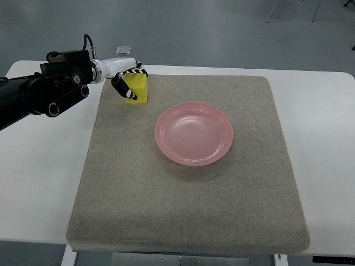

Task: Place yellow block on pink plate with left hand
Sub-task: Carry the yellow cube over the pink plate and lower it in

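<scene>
The yellow block (138, 90) sits at the far left corner of the grey mat (183, 205). My left hand (127, 82) comes in from the left edge on a black arm, and its fingers are closed around the block's near and far sides. One dark finger (120, 87) lies against the block's near face. I cannot tell whether the block rests on the mat or is just off it. The pink plate (161, 136) lies empty on the mat, to the right of the block and nearer to me. The right arm is out of view.
The mat lies on a white table (39, 183). A small grey object (124, 50) sits just beyond the hand, near the table's far edge. Grey floor shows beyond the table.
</scene>
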Controlling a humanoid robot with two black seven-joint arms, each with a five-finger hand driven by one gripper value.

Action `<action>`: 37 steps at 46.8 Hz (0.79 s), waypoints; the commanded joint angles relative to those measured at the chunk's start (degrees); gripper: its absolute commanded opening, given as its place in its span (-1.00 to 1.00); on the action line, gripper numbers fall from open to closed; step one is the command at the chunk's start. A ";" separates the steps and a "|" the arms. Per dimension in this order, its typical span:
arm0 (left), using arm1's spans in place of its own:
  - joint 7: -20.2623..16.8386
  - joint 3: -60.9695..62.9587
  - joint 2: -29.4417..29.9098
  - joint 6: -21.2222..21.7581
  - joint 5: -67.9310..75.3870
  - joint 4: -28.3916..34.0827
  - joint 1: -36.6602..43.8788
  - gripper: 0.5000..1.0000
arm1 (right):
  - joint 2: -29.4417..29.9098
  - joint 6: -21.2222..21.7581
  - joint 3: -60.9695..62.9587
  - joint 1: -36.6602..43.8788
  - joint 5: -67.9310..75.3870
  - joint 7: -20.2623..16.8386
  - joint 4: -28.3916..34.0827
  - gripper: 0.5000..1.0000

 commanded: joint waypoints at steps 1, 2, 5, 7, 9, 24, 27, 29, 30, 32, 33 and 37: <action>0.01 0.09 -0.01 -0.01 0.01 0.17 -0.08 -0.41 | 0.00 0.00 0.00 0.00 0.00 0.00 0.00 0.69; 0.01 0.09 0.08 -0.01 0.01 0.26 -0.17 -0.50 | 0.00 0.00 0.00 0.00 0.00 0.00 0.00 0.69; 0.01 0.09 0.26 -0.01 0.01 0.26 -0.43 -0.61 | 0.00 0.00 0.00 0.00 0.00 0.00 0.00 0.69; 0.01 0.09 0.43 -0.01 0.01 0.26 -0.61 -0.69 | 0.00 0.00 0.00 0.00 0.00 0.00 0.00 0.69; 0.01 0.09 0.52 -0.01 0.01 0.26 -0.79 -0.79 | 0.00 0.00 0.00 0.00 0.00 0.00 0.00 0.69; -0.07 -0.70 8.16 -0.62 -0.60 -15.28 -4.48 -1.00 | 0.00 0.00 0.00 0.00 0.00 0.00 0.00 0.69; -0.07 -0.96 9.66 -0.62 -0.69 -20.64 -4.39 -1.00 | 0.00 0.00 0.00 0.00 0.00 0.00 0.00 0.69; -0.07 -1.23 10.36 -0.62 -0.69 -23.98 -4.30 -1.00 | 0.00 0.00 0.00 0.00 0.00 0.00 0.00 0.69; -0.07 -1.58 10.71 -0.62 -0.69 -25.39 -4.22 -1.00 | 0.00 0.00 0.00 0.00 0.00 0.00 0.00 0.69; -0.07 -2.19 11.24 -0.71 -0.60 -28.29 -3.95 -1.00 | 0.00 0.00 0.00 0.00 0.00 0.00 0.00 0.69; -0.07 -2.46 11.42 -0.71 -0.52 -29.61 -3.78 -1.00 | 0.00 0.00 0.00 0.00 0.00 0.00 0.00 0.69; -0.07 -2.55 11.59 -0.71 -0.34 -32.87 -3.51 -1.00 | 0.00 0.00 0.00 0.00 0.00 0.00 0.00 0.69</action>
